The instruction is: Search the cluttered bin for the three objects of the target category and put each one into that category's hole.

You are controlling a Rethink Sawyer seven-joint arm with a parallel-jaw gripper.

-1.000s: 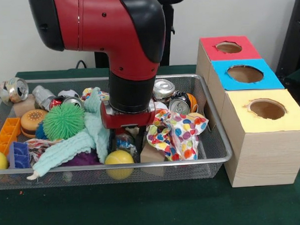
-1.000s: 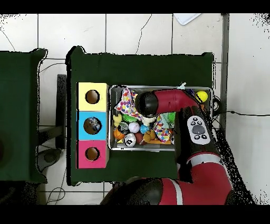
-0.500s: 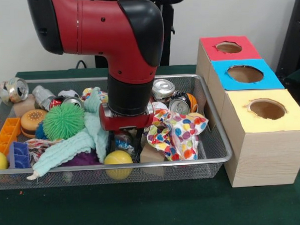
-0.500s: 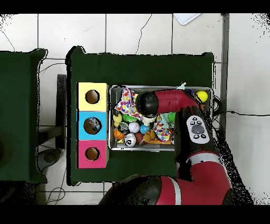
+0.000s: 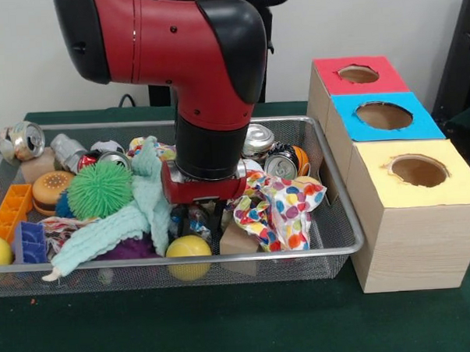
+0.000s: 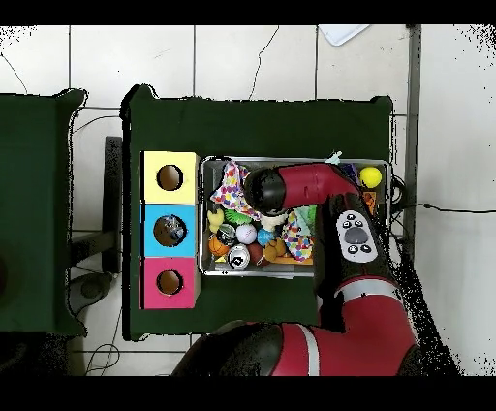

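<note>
Three holes [image 5: 419, 170] wait as the gripper [image 5: 208, 216] digs into the basket [image 5: 342, 218]; finger state can't be told. Best to lift slowly, clear of the cloth [image 5: 279, 207].

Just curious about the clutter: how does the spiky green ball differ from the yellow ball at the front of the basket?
The spiky green ball is covered in soft bristles and looks larger; the yellow ball is smooth and smaller. The green one sits atop the pile, the yellow one low against the basket's front rim. Both are round.
</note>
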